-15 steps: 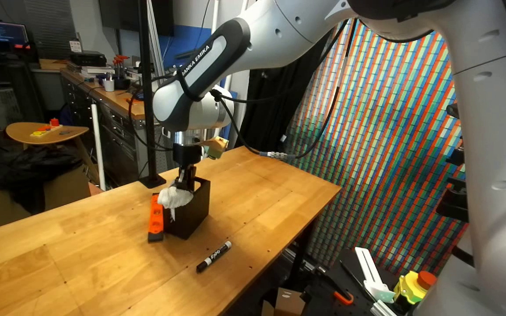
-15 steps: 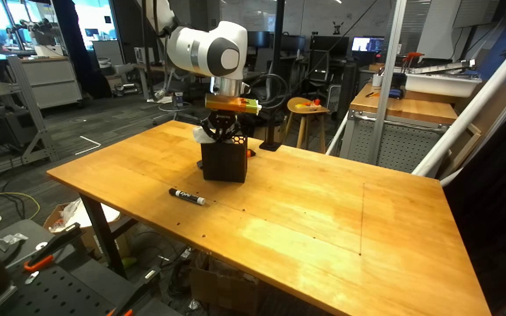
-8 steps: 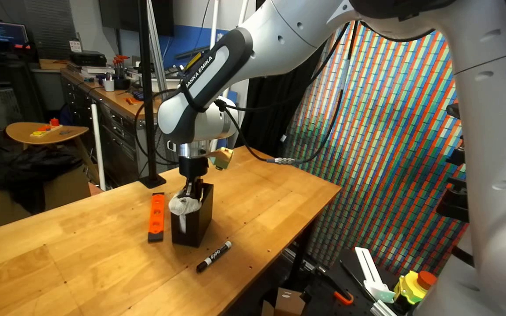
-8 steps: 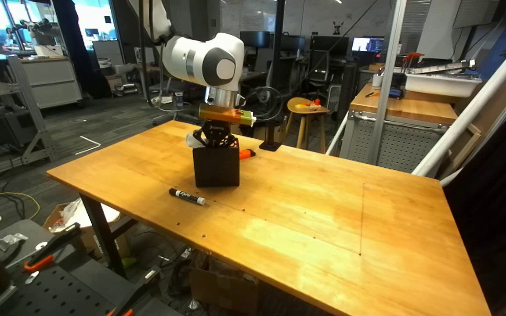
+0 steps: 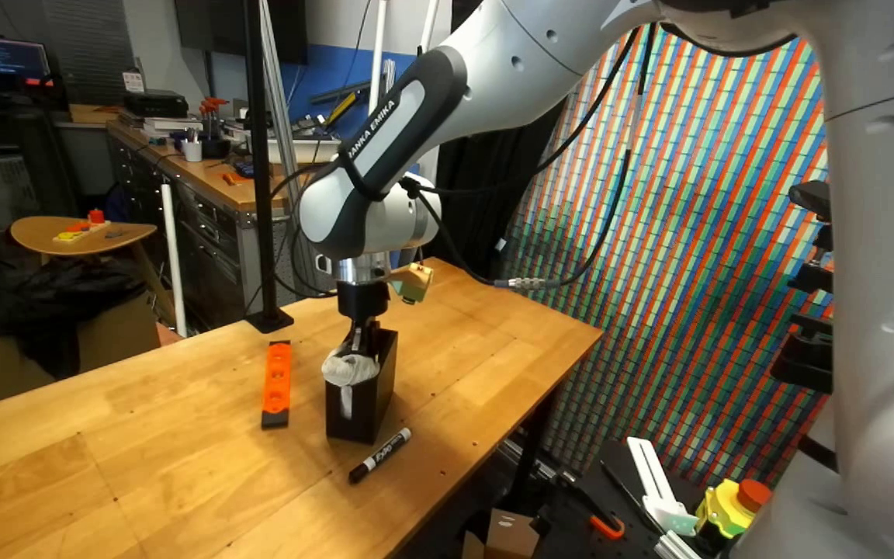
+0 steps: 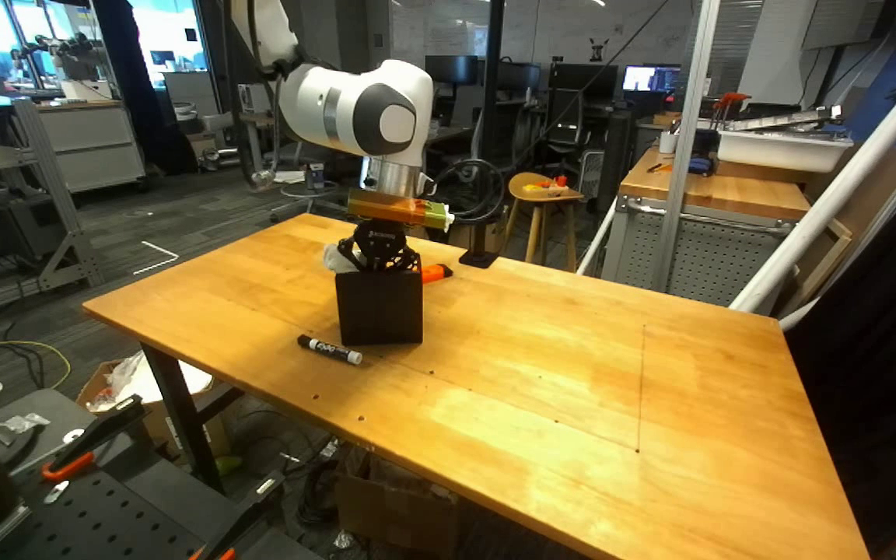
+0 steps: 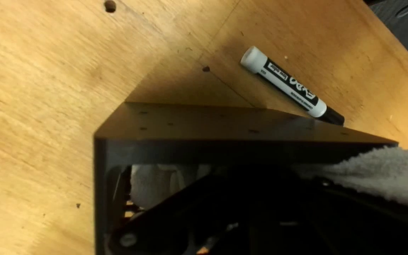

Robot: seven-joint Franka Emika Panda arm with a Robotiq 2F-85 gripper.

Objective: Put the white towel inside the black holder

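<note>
off-white textured cloth towel (image 7: 149, 186) shows inside the black box-shaped holder (image 7: 204, 124), at left, in the wrist view; next, the black jointed claw (image 5: 362, 341) reaches in, jaws narrow, any grip hidden; then a white-and-black marker pen (image 7: 292, 85); rightmost, towel spills past the rim.

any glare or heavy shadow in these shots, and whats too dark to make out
In an exterior view, glare whitens patches of the tabletop; in the wrist view, the pincer sinks into near-black shadow at the black holder, its outline mostly lost there; also in the wrist view, the white towel shows pale beside it, and the marker is sharp enough to read.
</note>
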